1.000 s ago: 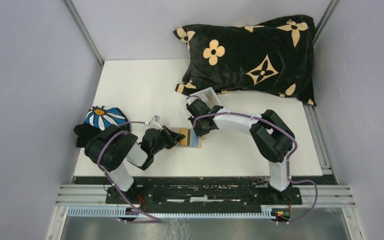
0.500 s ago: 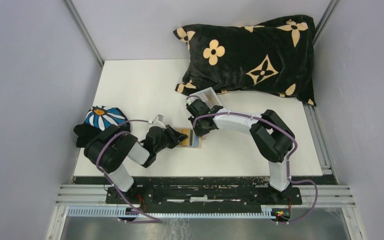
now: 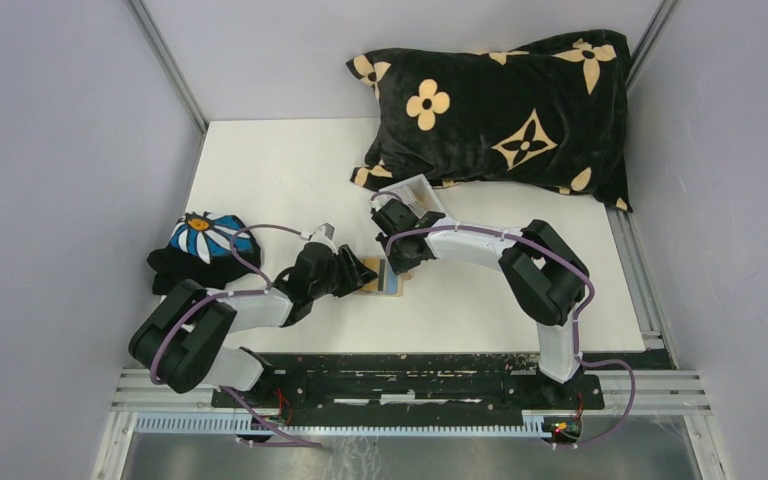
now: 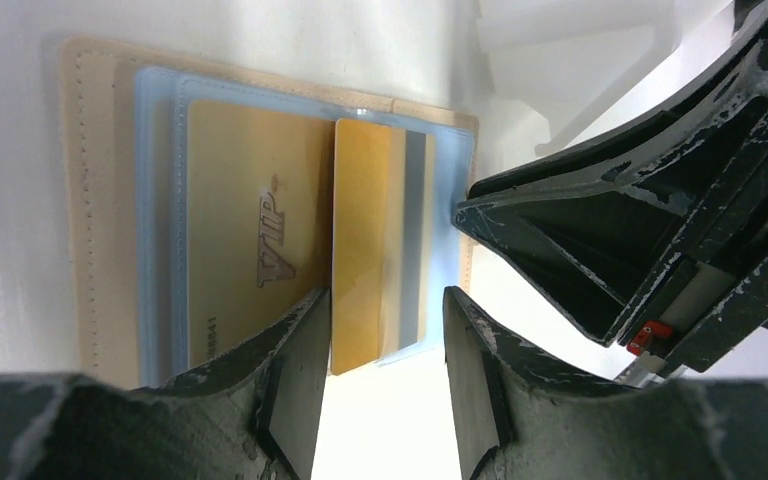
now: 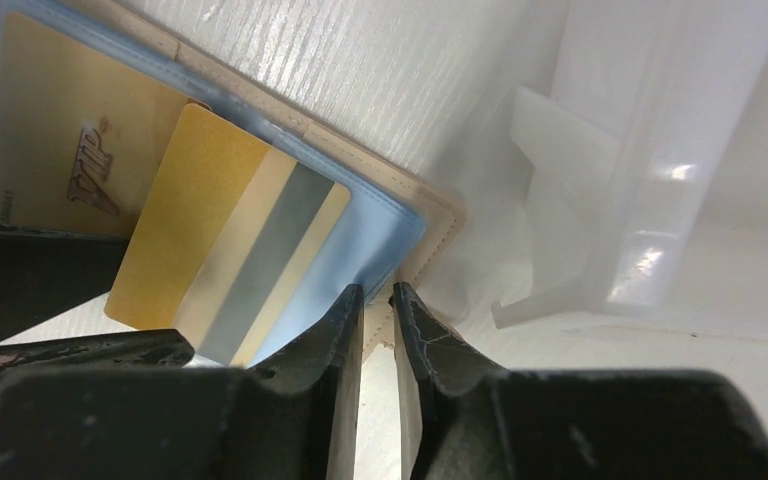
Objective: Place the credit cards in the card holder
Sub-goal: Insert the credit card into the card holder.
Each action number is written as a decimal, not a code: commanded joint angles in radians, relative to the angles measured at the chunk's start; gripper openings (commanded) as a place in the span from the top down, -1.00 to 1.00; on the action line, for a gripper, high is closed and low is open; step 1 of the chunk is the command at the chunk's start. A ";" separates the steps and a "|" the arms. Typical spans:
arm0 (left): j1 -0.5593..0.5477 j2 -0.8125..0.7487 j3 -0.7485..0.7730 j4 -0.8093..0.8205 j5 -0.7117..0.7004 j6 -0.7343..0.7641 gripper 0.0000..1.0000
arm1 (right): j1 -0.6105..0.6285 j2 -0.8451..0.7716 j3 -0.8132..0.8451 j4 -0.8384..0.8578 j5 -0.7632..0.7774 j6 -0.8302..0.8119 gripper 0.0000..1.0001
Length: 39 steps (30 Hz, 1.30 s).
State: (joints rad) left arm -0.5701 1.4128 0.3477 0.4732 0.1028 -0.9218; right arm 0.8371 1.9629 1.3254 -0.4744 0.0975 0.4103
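While straddling the half-sleeved striped gold card with left gripper jaws apart, holds right gripper jaws slightly apart over a corner of the open card holder, just beside the clear plastic box.

Two robot arms meet over a tan card holder on a white table, the left gripper and right gripper flanking it, a black flower-patterned pillow lying behind them.

My left end effector has opened around the gold card, and my left elbow has swung down and outward.
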 commanded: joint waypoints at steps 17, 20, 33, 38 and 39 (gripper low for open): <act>0.004 -0.130 0.088 -0.354 -0.212 0.212 0.08 | 0.005 -0.018 -0.065 -0.043 0.057 -0.043 0.50; 0.004 -0.124 0.109 -0.367 -0.228 0.239 0.21 | 0.005 -0.018 -0.071 -0.038 0.056 -0.042 0.56; 0.004 -0.132 0.211 -0.432 -0.254 0.333 0.48 | 0.005 -0.004 -0.081 -0.021 0.048 -0.027 0.91; 0.004 -0.126 0.260 -0.445 -0.224 0.369 0.66 | 0.005 -0.008 -0.089 -0.016 0.055 -0.024 0.97; 0.005 -0.120 0.268 -0.447 -0.216 0.377 0.69 | 0.005 -0.010 -0.091 -0.016 0.057 -0.025 0.98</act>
State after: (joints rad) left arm -0.5690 1.2968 0.5537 0.0280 -0.1234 -0.6262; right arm 0.8444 1.9381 1.2819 -0.4229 0.1093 0.3954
